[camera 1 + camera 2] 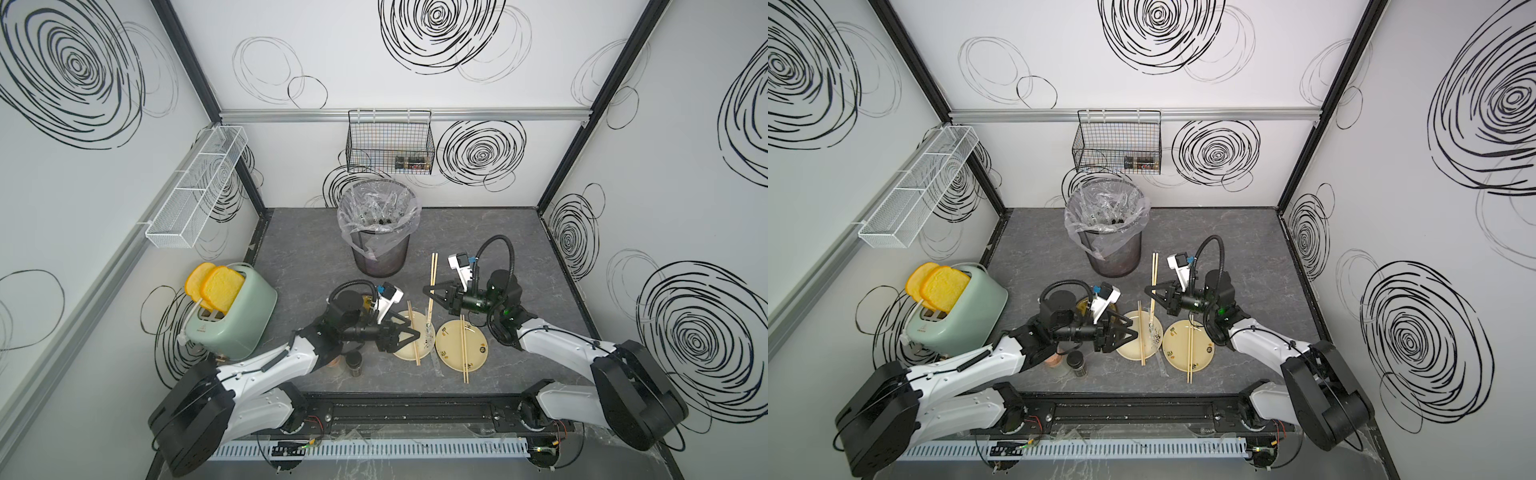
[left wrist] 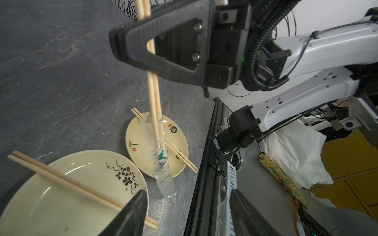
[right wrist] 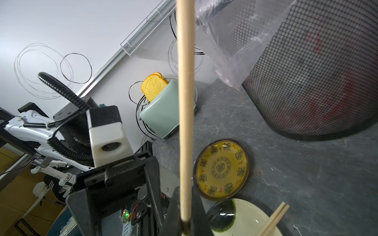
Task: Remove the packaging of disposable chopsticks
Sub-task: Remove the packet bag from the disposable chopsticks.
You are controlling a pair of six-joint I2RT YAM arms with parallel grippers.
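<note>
My right gripper (image 1: 427, 289) (image 3: 186, 221) is shut on a pair of disposable chopsticks (image 1: 433, 270) (image 2: 152, 85), held above the table with one end down. The lower end sits in the packaging (image 2: 161, 163), a clear sleeve with green print. The sleeve's tip rests on the table between two cream plates (image 1: 434, 365). My left gripper (image 1: 413, 330) (image 2: 188, 214) is open above the left plate (image 1: 401, 351), with nothing between its fingers and apart from the sleeve. Bare chopstick pairs lie on the left plate (image 1: 413, 338) and on the right plate (image 1: 463, 349).
A mesh waste bin (image 1: 379, 245) with a clear liner stands behind the plates. A green toaster (image 1: 232, 320) with bread is at the left. Small jars (image 1: 355, 363) stand near the front edge. A small yellow dish (image 3: 221, 169) lies under the left arm. A wire basket (image 1: 390, 143) hangs on the back wall.
</note>
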